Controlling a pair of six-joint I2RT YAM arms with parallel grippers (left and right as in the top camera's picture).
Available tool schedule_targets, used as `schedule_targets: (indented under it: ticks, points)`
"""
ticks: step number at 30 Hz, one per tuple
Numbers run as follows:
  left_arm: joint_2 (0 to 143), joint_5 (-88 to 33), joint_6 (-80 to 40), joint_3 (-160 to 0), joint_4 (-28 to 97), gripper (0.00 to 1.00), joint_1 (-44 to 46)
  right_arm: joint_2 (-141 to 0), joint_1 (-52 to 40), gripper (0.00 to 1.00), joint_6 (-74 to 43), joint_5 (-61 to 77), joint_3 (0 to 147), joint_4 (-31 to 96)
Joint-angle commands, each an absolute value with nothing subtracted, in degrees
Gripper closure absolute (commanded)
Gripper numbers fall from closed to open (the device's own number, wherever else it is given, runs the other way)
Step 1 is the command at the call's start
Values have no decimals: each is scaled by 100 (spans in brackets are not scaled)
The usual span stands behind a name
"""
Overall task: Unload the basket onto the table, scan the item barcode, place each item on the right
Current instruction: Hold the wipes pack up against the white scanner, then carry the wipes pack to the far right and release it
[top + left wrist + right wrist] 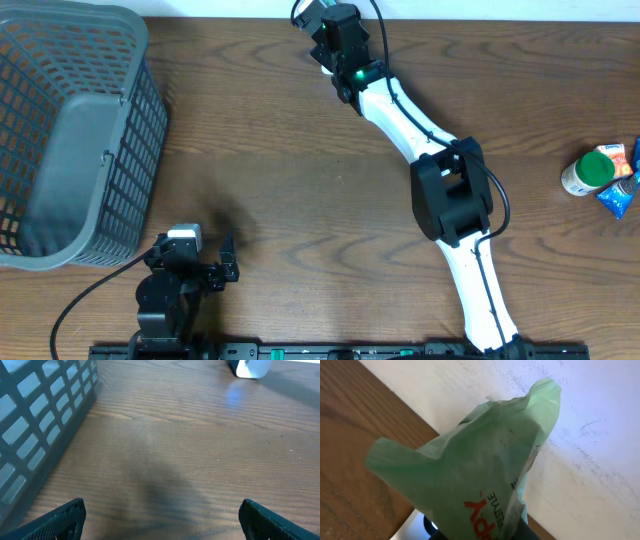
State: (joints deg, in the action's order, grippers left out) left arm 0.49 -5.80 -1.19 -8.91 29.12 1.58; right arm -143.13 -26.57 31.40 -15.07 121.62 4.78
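Gripping a green packet [470, 475], the right end effector [325, 25] is held top centre, past the table [300, 180] edge. The left end effector [160, 517] is kept wide open. Presentation looks underway; next, the packet must be carried away from the scanner.

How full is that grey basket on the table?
Empty: from overhead the basket shows only its bare grey floor, with nothing lying inside.

We see a brown wooden table [290, 190] with a grey plastic basket [140, 140] standing on its left end. At its right edge a green-capped bottle [588, 172] stands upright, with blue packets [618, 196] just beside it.
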Motion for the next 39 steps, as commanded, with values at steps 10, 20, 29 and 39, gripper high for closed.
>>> schedule_targets:
  ticks: [10, 20, 29, 39]
  points:
    - [36, -541, -21, -805, 2912, 2, 130, -14529, -3015, 99, 4226, -2222, 12298, 1066]
    - [34, -543, -21, -805, 2912, 2, 130, -13714, -3236, 99, 3347, -3964, 12298, 3192]
    - [34, -541, -21, -805, 2912, 2, 130, -12860, -2565, 99, -158, -4292, 12298, 6855]
    - [36, -541, -21, -805, 2912, 2, 130, -12973, -432, 99, -1070, -2561, 12276, 7485]
